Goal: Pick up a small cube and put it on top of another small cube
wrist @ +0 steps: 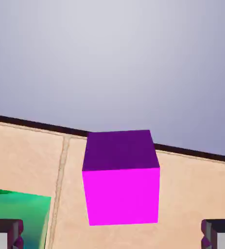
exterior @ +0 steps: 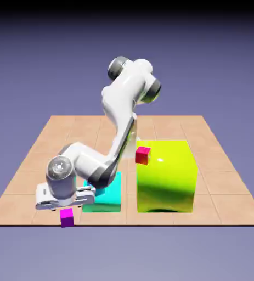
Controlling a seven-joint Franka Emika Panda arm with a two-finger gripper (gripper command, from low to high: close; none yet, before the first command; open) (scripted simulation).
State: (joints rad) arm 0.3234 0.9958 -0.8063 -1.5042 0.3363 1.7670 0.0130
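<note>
The small magenta-violet cube (exterior: 67, 218) sits by the table's near edge, toward the exterior view's left; in the hand view it shows a bright magenta face and a dark purple one. The gripper (exterior: 65, 206) hangs just above it, jaws spread wide and holding nothing, and its fingertips (wrist: 6, 233) frame the bottom of the hand view, both apart from the cube. Near the cube is the cyan block (exterior: 108, 197), partly hidden behind the arm (exterior: 90, 164). Farther to the exterior view's right stands the big yellow-green block (exterior: 167, 186), with a small red cube (exterior: 143, 156) that appears at its upper left corner. The tabletop (exterior: 227, 206) is tan tile.
</note>
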